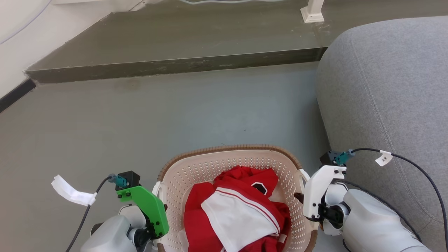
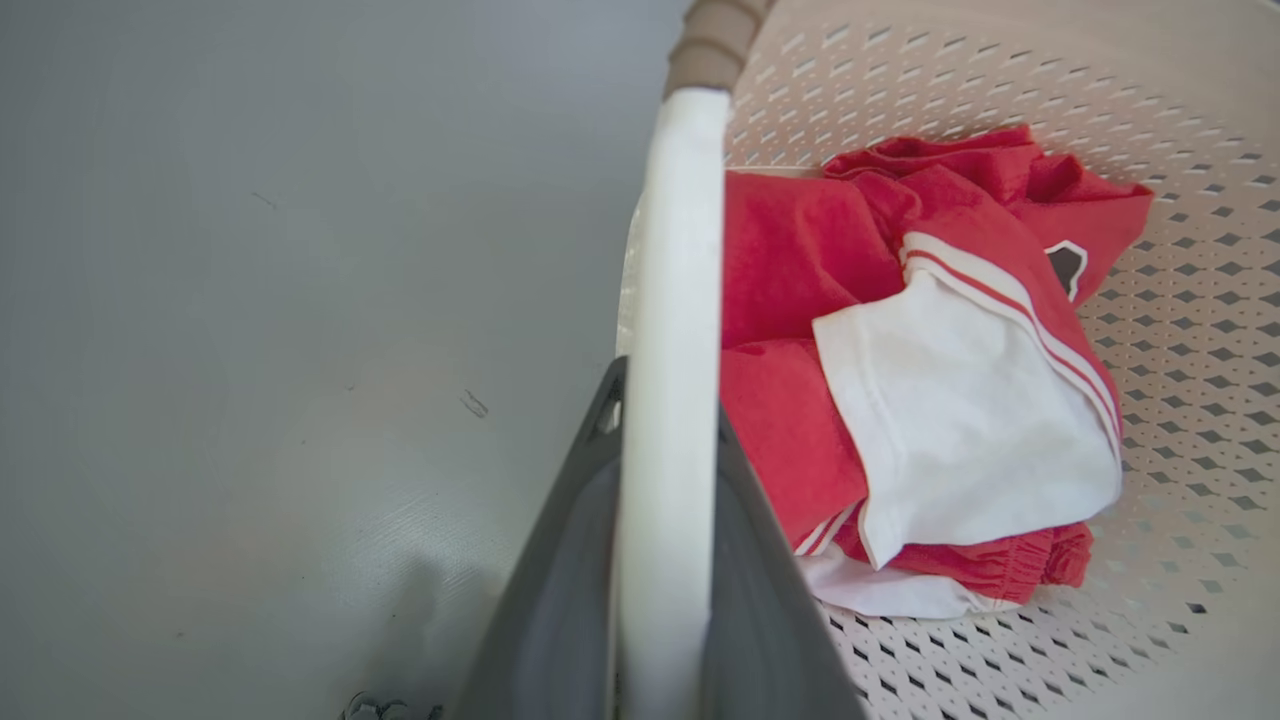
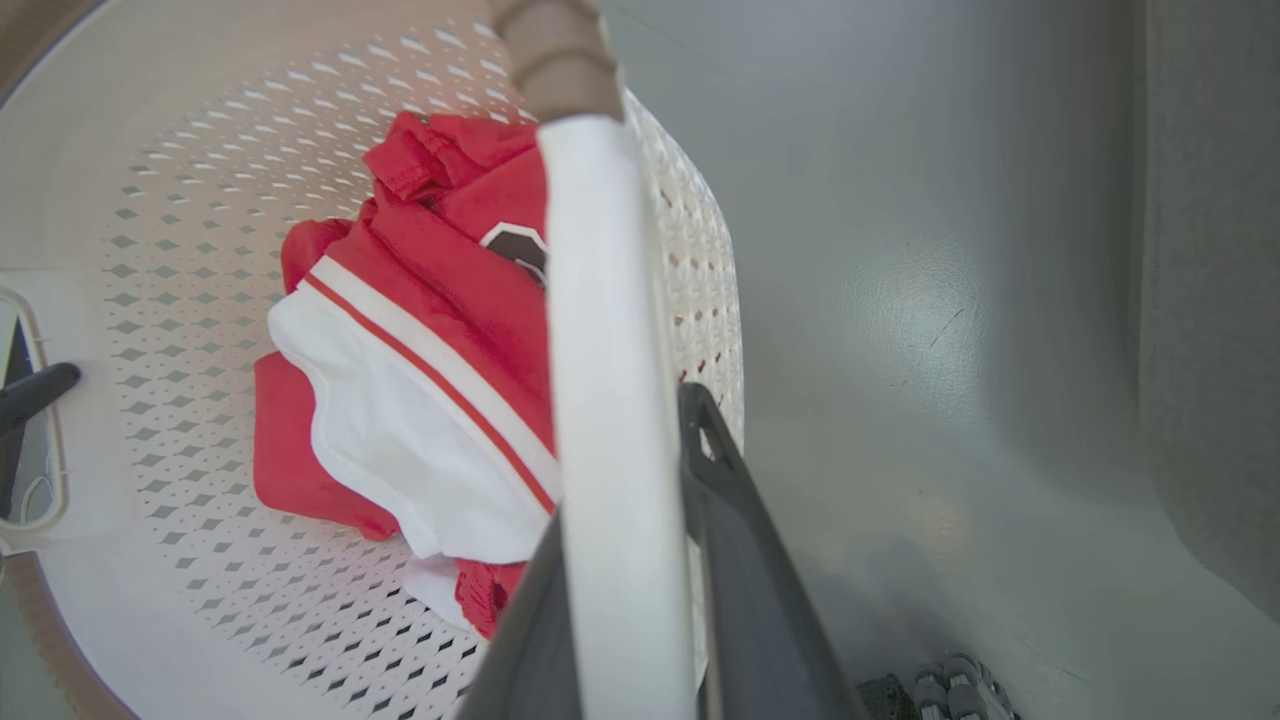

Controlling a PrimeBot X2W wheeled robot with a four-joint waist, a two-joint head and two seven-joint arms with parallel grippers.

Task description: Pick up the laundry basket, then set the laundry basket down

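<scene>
The cream perforated laundry basket (image 1: 224,164) with its brown woven-look rim sits at the bottom centre of the head view, holding red and white clothes (image 1: 238,206). My left gripper (image 1: 157,224), under a green mount, is at the basket's left side. In the left wrist view the left gripper (image 2: 665,430) is shut on the white handle (image 2: 680,250). My right gripper (image 1: 306,210), under a white mount, is at the basket's right side. In the right wrist view the right gripper (image 3: 625,480) is shut on the other white handle (image 3: 600,300). Whether the basket touches the floor is unclear.
A grey sofa (image 1: 385,87) fills the right side, close to my right arm. A raised dark step (image 1: 175,64) crosses the floor ahead, with a white post base (image 1: 312,14) on it. A pale wall (image 1: 17,45) runs along the left. Grey floor (image 1: 175,115) lies before the basket.
</scene>
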